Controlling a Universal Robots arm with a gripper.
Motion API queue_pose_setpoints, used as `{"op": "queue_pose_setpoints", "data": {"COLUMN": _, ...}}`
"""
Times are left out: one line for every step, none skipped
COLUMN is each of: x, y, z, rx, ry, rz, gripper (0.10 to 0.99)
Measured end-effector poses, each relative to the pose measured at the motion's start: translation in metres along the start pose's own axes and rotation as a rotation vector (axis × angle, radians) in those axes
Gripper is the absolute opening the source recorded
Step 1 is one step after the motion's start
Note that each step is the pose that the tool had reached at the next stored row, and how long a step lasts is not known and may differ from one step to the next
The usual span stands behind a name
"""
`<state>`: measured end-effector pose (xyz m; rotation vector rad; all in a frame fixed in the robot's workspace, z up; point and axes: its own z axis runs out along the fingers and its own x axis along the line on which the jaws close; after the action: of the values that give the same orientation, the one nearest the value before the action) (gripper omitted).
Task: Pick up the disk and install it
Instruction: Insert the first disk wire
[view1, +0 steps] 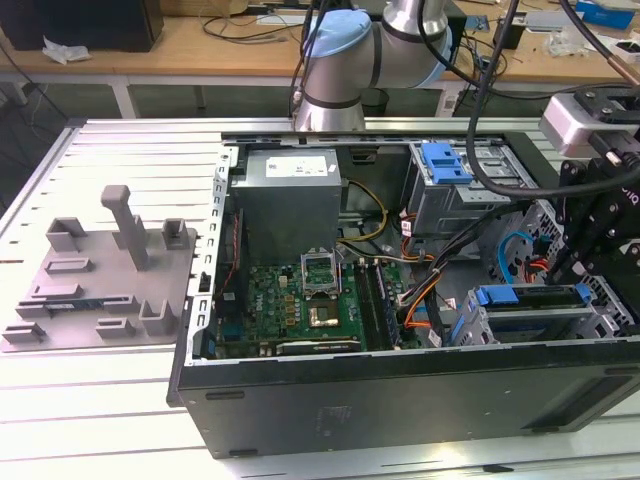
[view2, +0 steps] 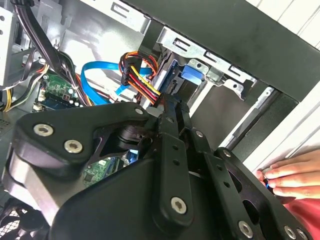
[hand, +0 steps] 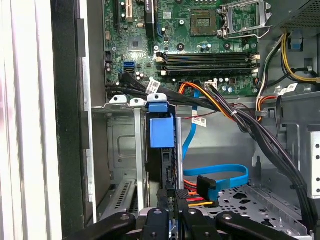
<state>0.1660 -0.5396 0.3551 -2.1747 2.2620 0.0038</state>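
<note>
Smooth blue plastic on the disk (hand: 161, 131), matt black metal case (view1: 400, 400), ribbed pale metal table (view1: 100, 400)

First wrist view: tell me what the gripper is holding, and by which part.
The disk, it seems: the gripper pinches its near end across the flat faces, while the rest sits upright in the drive cage.

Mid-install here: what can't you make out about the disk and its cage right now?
- First wrist view: the disk stands edge-on in the drive cage; cage walls hide its label and how deep it sits.
- Second wrist view: the gripper blocks the slot; a hand is cut off by the frame edge.
</note>
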Motion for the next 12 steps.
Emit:
{"op": "queue_pose_setpoints", "data": {"x": 0.0, "y": -0.0002, "z": 0.0, "rx": 0.0, "ry": 0.0001, "rz": 0.0, "gripper": 0.169}}
{"op": "queue_pose_setpoints", "data": {"x": -0.0001, "y": -0.0004, "z": 0.0, "rx": 0.0, "ry": 0.0001, "rz": 0.0, "gripper": 0.169}}
{"op": "queue_pose_setpoints", "data": {"x": 0.0, "y": -0.0004, "z": 0.0, "rx": 0.0, "ry": 0.0001, "rz": 0.0, "gripper": 0.169}}
{"op": "queue_pose_setpoints", "data": {"x": 0.0, "y": -0.0005, "z": 0.0, "rx": 0.0, "ry": 0.0001, "rz": 0.0, "gripper": 0.169}}
{"op": "queue_pose_setpoints", "data": {"x": 0.0, "y": -0.0008, "z": 0.0, "rx": 0.0, "ry": 0.0001, "rz": 0.0, "gripper": 0.169}}
{"op": "queue_pose_setpoints", "data": {"x": -0.0001, "y": -0.0014, "z": -0.0001, "rx": 0.0, "ry": 0.0001, "rz": 0.0, "gripper": 0.169}}
{"op": "queue_pose_setpoints", "data": {"x": -0.0001, "y": -0.002, "z": 0.0, "rx": 0.0, "ry": 0.0001, "rz": 0.0, "gripper": 0.169}}
{"op": "queue_pose_setpoints", "data": {"x": -0.0001, "y": -0.0029, "z": 0.0, "rx": 0.0, "ry": 0.0001, "rz": 0.0, "gripper": 0.169}}
{"op": "queue_pose_setpoints", "data": {"x": -0.0002, "y": -0.0031, "z": 0.0, "rx": -0.001, "ry": 0.0, "rz": 0.0, "gripper": 0.169}}
{"op": "queue_pose_setpoints", "data": {"x": -0.0002, "y": -0.0031, "z": 0.0001, "rx": -0.001, "ry": 0.0, "rz": 0.0, "gripper": 0.169}}
{"op": "queue_pose_setpoints", "data": {"x": -0.0001, "y": -0.0032, "z": 0.0002, "rx": -0.001, "ry": 0.0001, "rz": -0.001, "gripper": 0.169}}
{"op": "queue_pose_setpoints", "data": {"x": -0.0001, "y": -0.0032, "z": 0.0001, "rx": -0.001, "ry": 0.0003, "rz": -0.005, "gripper": 0.169}}
